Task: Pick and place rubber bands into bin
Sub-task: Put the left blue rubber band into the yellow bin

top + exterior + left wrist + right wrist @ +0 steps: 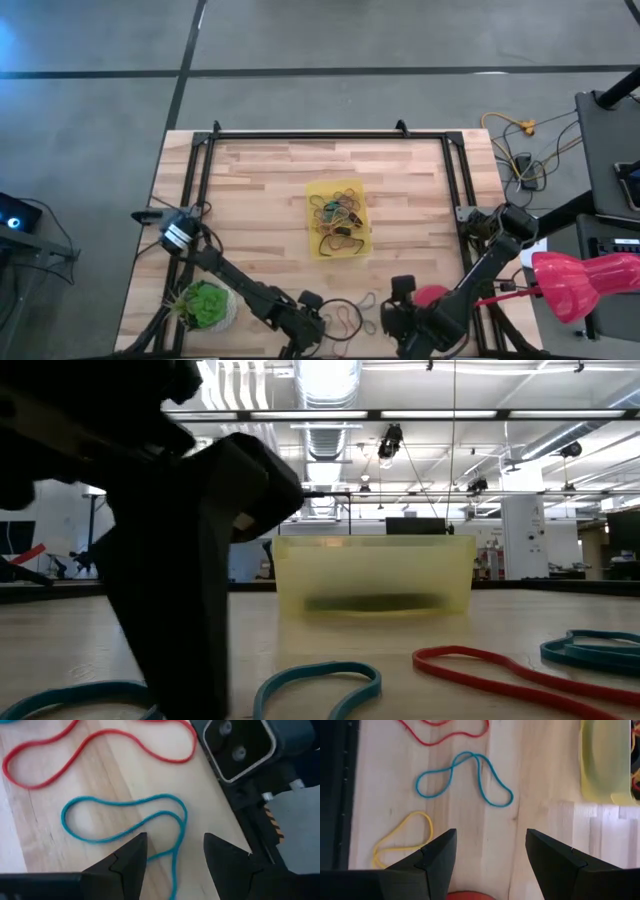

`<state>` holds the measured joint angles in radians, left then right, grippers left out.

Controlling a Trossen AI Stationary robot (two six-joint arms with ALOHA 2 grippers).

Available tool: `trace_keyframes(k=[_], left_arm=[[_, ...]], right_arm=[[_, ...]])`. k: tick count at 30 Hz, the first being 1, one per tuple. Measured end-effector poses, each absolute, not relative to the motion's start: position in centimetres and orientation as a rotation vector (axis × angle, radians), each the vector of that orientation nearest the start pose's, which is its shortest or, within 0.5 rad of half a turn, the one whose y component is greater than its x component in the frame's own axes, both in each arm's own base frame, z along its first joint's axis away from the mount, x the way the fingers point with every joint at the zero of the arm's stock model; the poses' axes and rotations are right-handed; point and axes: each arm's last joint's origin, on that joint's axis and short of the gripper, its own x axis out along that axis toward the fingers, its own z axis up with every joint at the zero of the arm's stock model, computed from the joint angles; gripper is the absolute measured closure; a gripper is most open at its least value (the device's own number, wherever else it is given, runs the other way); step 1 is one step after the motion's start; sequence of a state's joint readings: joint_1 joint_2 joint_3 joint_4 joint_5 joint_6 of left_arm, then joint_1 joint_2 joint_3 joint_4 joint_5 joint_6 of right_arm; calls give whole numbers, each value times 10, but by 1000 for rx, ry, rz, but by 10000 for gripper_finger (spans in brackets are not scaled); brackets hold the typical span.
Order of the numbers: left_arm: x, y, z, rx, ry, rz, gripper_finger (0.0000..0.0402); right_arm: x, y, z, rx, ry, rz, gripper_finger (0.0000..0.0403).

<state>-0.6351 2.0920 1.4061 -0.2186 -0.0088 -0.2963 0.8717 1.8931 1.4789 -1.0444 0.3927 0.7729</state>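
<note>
**Loose bands by the near edge, left gripper lined up on a blue one**

From above I see the bin point(338, 218) sitting mid-table, already holding a tangle of bands point(338, 212). A few more lie loose on the wood near the front edge, between my two arms.

My left gripper point(174, 851) hangs low over a blue band point(122, 817), fingers spread with nothing between them; one strand of the loop runs straight through the gap. A red band point(100, 742) lies just beyond it, apart from the blue. The right gripper point(490, 851) is also partly open and empty, looking down at bare wood, with a blue band point(465, 780), a yellow band point(402, 840) and part of a red one ahead of it, and a corner of the bin point(605, 765) off to the side.

I judge these to be nearly weightless, limp and a bit grippy. They lie flat on the table, so the fingertips must come right down to the wood to catch a strand. Any point on the loop will do, but I would close where the two blue strands run close together, taking both at once. The band will dangle and swing when lifted, and may cling to a pad on release. The red one seems far enough off not to be dragged along.
</note>
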Motion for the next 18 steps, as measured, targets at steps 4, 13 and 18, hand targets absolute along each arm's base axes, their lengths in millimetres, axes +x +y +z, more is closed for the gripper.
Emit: trace_keyframes(k=[4, 13, 18], left_arm=[[356, -260, 141, 48, 942, -442, 223], [353, -258, 132, 95, 958, -451, 317], [353, -255, 129, 94, 968, -456, 378]], right_arm=[[240, 268, 211, -173, 1213, -116, 179], [239, 268, 209, -187, 1218, -112, 179], [239, 267, 209, -194, 1220, -112, 179]])
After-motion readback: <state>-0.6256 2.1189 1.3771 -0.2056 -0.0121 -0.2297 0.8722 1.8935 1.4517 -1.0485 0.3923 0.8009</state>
